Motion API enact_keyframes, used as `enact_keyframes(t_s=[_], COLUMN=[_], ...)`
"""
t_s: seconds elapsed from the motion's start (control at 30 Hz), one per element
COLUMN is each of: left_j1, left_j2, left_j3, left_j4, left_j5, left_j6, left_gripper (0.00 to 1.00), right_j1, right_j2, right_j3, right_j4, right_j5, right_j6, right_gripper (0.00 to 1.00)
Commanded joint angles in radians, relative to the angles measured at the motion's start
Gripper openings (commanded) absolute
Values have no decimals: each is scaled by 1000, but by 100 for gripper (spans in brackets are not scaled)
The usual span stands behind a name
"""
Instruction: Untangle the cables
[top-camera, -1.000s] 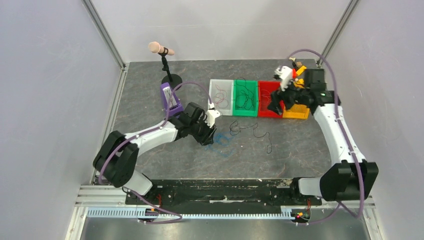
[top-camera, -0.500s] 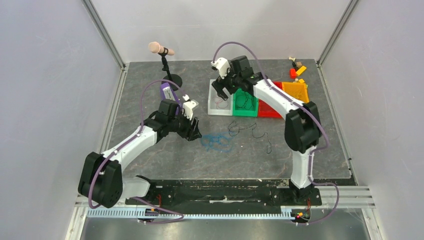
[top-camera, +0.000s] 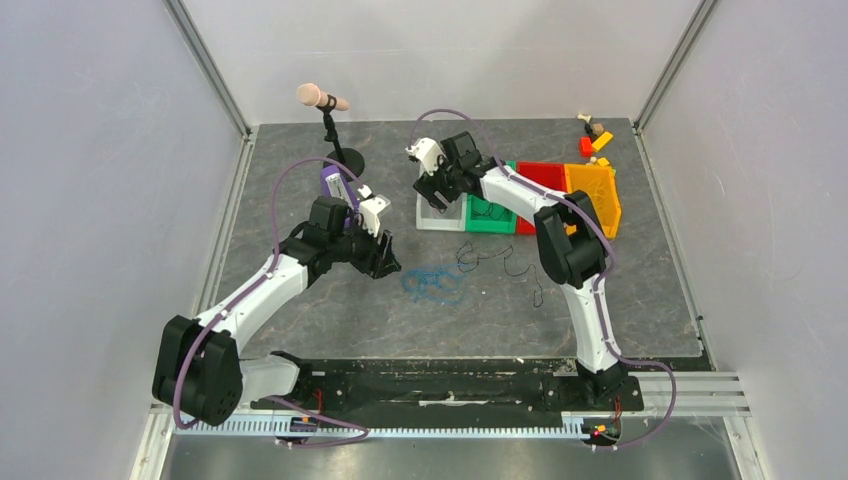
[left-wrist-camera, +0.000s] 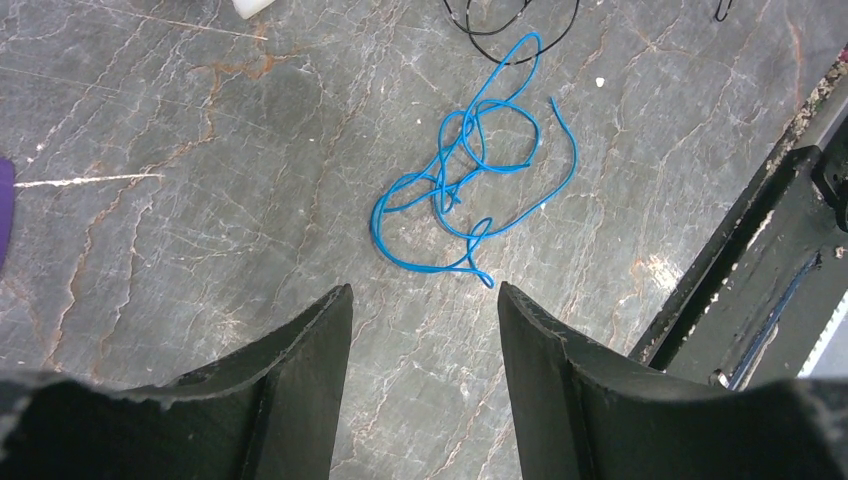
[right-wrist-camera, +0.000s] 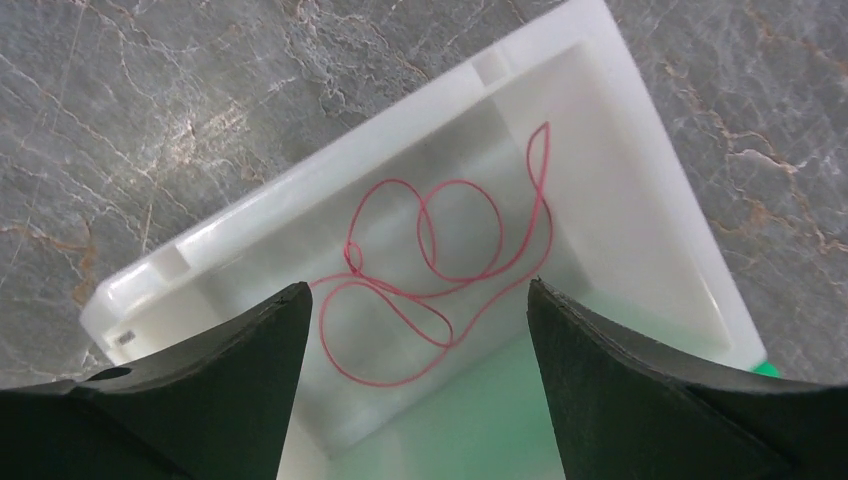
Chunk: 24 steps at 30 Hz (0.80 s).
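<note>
Left claw (left-wrist-camera: 425, 300): jaws apart, nothing between them, hanging above bare surface (left-wrist-camera: 180, 200). The blue cable (left-wrist-camera: 450, 195) lies just ahead of the tips in a loose knotted clump, not touched. Top view: left claw (top-camera: 385, 265) sits just left of the blue cable (top-camera: 432, 283). The arm runs from its base at lower left, forearm angled forward and right, wrist tipped down.

Right claw (right-wrist-camera: 420, 300): jaws wide, holding nothing, pointing down into the white bin (right-wrist-camera: 300, 195). The red cable (right-wrist-camera: 352, 258) lies in loops on the bin floor between the two fingers as seen from the wrist; can't tell how high the tips are above it. Top view: right claw (top-camera: 435, 195) is over the white bin (top-camera: 440, 224). The arm rises from its base at lower right, elbow bent, forearm reaching back and left across the bin row.

Top view only:
- bins side by side: white, green bin (top-camera: 490, 215), red bin (top-camera: 540, 175), orange bin (top-camera: 595, 190)
- black cable (top-camera: 500, 258) strung out on the surface right of the blue one, near the bins
- microphone (top-camera: 322, 97) on a stand at the back left

Wrist views only:
- the knot in the blue cable
- the red cable's loop shape; from the top the right claw hides it
- an edge of the black cable (left-wrist-camera: 500, 20) at the top of the left wrist view
</note>
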Motion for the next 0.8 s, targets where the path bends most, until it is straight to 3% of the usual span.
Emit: enact_keyframes(t_s=[0.0,0.1,0.2,0.53,0.77], left_j1=[9,11,12,16,17], left_j2=[-25,-25,-25,-21,-22], left_j3=[4,4,8,18,30], left_j4=[21,23,23,19,11], left_j5=[21,22,20,15,15], left_j6=[-56,-59,-61,-53,-53], left_gripper=[62,62,62,62,62], right_j1=[6,6,5,7,1], right_j2=[29,43,54,-16,-193], right_j3=[-11,-19,-29,-37,-38], right_j4=[58,61,58,46,56], right_j5=[-5,-14,-36,-86,-103], right_j6=[-37,-47,-53,-49,-17], right_gripper=[80,75,61,2,0])
